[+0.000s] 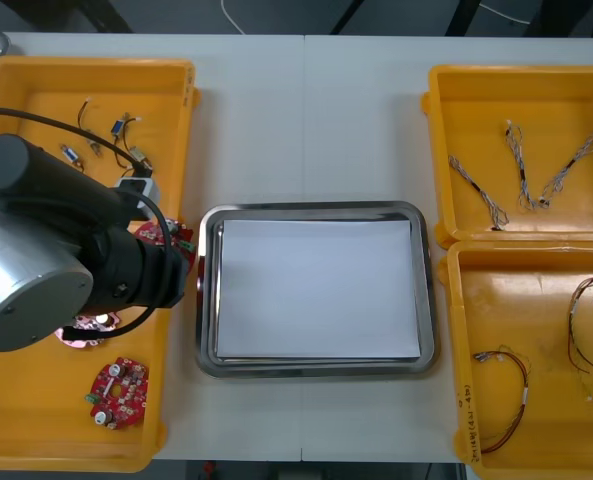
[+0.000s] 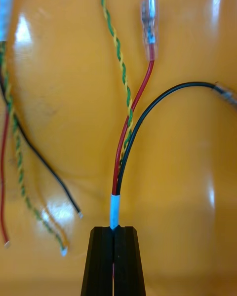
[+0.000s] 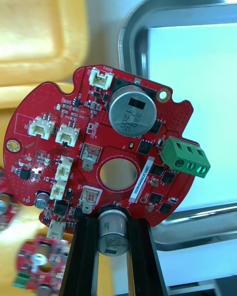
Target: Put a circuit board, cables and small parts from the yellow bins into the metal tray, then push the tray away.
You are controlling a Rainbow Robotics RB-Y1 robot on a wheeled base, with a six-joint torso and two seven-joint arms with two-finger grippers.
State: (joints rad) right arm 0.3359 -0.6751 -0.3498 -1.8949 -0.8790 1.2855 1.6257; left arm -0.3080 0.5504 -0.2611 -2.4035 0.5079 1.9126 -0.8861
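– over the left yellow bins [image 1: 166, 80], front view: left arm's wrist sits at the inner wall. a red circuit board [image 1: 158, 232] pokes out beside it, just short of the metal tray [image 1: 316, 208]. tray's white inside is bare, so nothing delivered yet.
– grip ok?
– left wrist view: left gripper [image 3: 112, 222] is clamped on the board's edge, straddling a grey capacitor [image 3: 112, 232]. board hangs face-on over the bin wall, tray rim just beyond. edge grip keeps fingers off the connectors, i'd guess.
– right side?
– right wrist view: right gripper [image 2: 113, 229] is pinched tight on the pale sleeve [image 2: 114, 209] of a red and black cable [image 2: 121, 158], orange bin floor behind. sleeve binds both wires, so one pinch takes the pair. can't tell if it's lifted. a green and yellow cable [image 2: 116, 44] comes out of the same sleeve and should come along.
– next?
– board into the tray, likely. short move.
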